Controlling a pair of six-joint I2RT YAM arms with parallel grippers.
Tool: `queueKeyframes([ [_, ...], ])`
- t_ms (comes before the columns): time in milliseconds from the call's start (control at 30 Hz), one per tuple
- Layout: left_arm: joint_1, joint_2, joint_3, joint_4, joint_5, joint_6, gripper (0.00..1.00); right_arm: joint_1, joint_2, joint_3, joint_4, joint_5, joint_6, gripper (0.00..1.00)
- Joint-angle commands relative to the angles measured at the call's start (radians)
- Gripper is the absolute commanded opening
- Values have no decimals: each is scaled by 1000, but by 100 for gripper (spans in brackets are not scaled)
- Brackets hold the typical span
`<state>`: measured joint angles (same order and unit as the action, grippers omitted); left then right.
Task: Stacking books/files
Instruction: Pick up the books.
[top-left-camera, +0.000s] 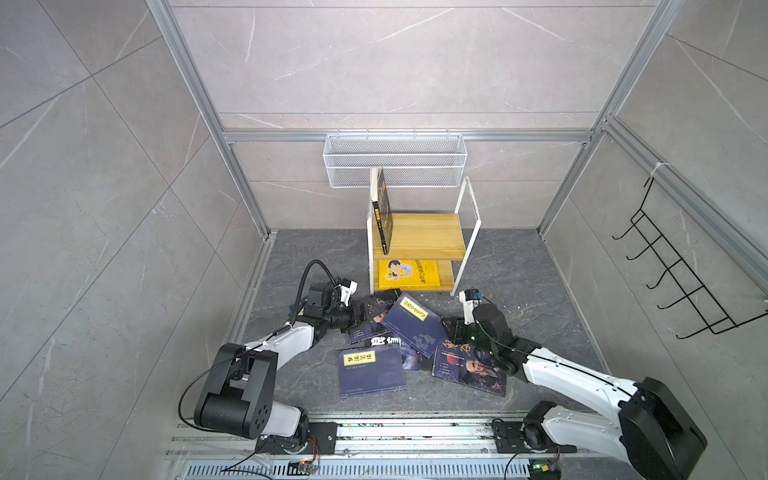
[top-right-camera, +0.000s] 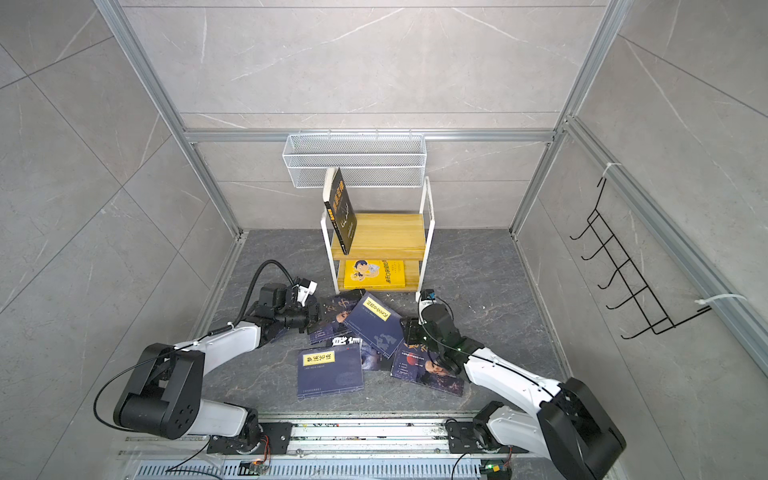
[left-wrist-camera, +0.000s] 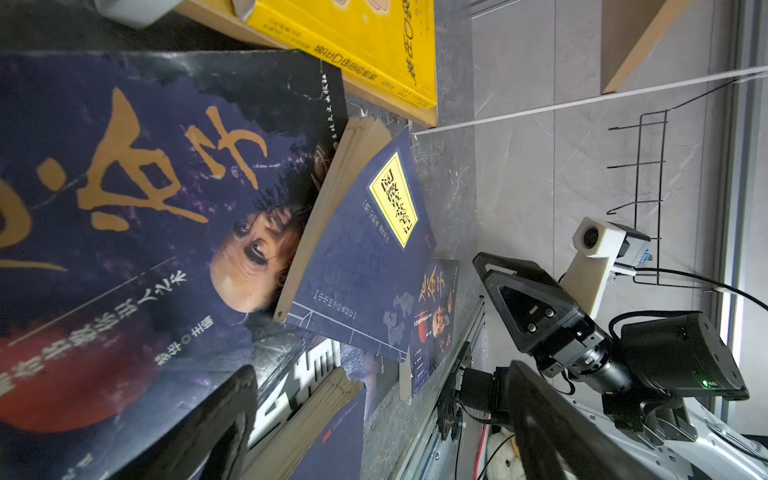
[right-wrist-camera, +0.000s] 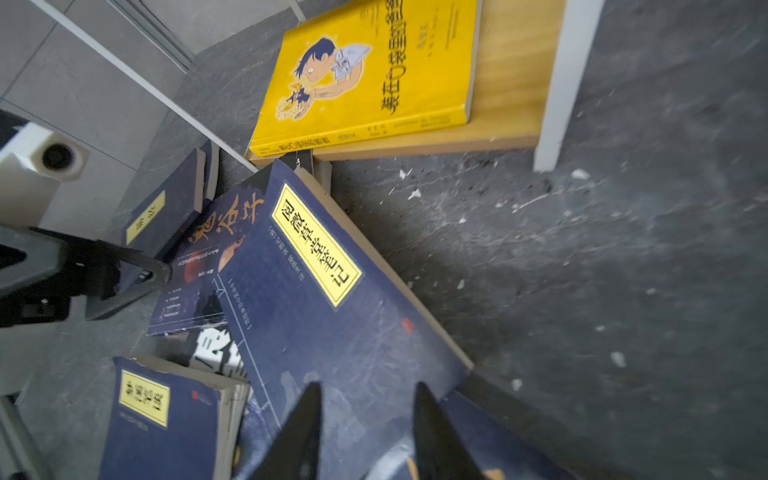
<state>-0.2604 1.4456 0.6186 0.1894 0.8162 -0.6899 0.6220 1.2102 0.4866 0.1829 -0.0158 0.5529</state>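
Several thin books lie in a loose heap on the dark floor. A navy book with a yellow label (top-left-camera: 411, 328) (right-wrist-camera: 332, 299) rests tilted on top. Under it lie a portrait book with gold calligraphy (top-left-camera: 370, 320) (left-wrist-camera: 145, 208) and a black book with white lettering (top-left-camera: 384, 343). Another labelled navy book (top-left-camera: 372, 374) lies in front, a second portrait book (top-left-camera: 469, 370) to the right. My left gripper (top-left-camera: 358, 318) (left-wrist-camera: 374, 419) stands wide open at the left portrait book's edge. My right gripper (top-left-camera: 451, 328) (right-wrist-camera: 368, 388) hovers over the top navy book's corner, jaws narrowly apart, holding nothing.
Behind the heap stands a white-framed wooden shelf (top-left-camera: 428, 235), with a yellow book (top-left-camera: 409, 274) on its lower board and a black-and-yellow book (top-left-camera: 384, 216) leaning upright on top. A wire basket (top-left-camera: 395, 160) hangs on the back wall, a black hook rack (top-left-camera: 673, 270) on the right wall.
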Motion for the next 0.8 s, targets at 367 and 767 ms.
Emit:
queueKeyframes([
  [367,-29,82,38,11,-62,-3,91,14,223,66,69,111,-16,13],
  [767,-49,132,100,-20,-64,-46,83,12,357,26,133,84,45,12],
])
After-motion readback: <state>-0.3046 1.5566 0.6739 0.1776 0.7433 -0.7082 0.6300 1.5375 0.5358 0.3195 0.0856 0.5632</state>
